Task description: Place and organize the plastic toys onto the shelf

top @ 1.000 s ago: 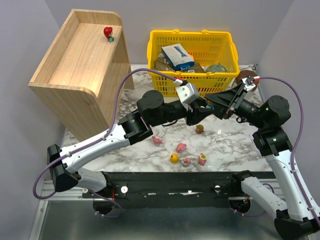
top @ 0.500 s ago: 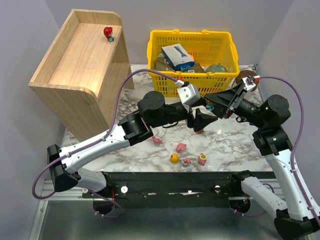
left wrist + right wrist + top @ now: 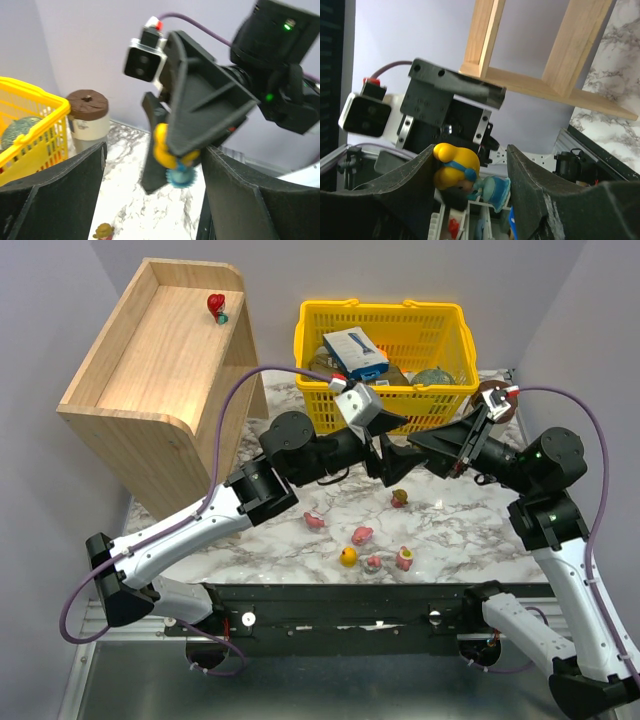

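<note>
A hand-over between the arms, I judge. The right hand grips the yellow toy, which is just ahead of the left hand, wide and empty. Next, the toy must travel to the shelf, well apart to the left.

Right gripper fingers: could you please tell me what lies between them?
A yellow toy with a blue base lies there, pinched in the right gripper; the right wrist view shows it, and the left wrist view confirms it.
</note>
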`<state>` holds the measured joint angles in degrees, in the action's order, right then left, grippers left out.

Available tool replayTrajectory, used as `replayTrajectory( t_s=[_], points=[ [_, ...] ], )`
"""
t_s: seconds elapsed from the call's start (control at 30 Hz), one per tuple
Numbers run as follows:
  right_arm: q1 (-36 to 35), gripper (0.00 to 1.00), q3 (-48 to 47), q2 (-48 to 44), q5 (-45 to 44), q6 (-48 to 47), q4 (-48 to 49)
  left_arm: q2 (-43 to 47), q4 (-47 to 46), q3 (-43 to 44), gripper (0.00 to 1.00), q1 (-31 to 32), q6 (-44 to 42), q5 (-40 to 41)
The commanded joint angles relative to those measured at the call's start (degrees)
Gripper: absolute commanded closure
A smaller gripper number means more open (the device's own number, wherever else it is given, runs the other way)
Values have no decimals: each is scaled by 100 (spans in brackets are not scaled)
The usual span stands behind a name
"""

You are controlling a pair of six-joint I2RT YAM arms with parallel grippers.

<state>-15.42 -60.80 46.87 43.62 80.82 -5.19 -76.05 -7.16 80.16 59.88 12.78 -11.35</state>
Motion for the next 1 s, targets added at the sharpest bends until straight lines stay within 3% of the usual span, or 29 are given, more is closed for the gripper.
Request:
replayTrajectory(
  t_s=[0.0,0.33,0.5,0.6,0.97],
  points=[
    [-31,88,-213,-20,411,-101,62,170,-49,175,16,-90,173,257],
    [-31,88,-178,-20,367,-13,97,135,-268,70,30,-117,208,-499],
    [-31,88,-170,24,314,13,176,12,-269,166,49,-108,322,-763],
    [-31,88,-152,33,279,4,281,-59,-286,202,56,-108,410,-772],
    [-40,88,-73,50,165,-198,667,-208,-357,281,55,-108,542,-710]
  ],
)
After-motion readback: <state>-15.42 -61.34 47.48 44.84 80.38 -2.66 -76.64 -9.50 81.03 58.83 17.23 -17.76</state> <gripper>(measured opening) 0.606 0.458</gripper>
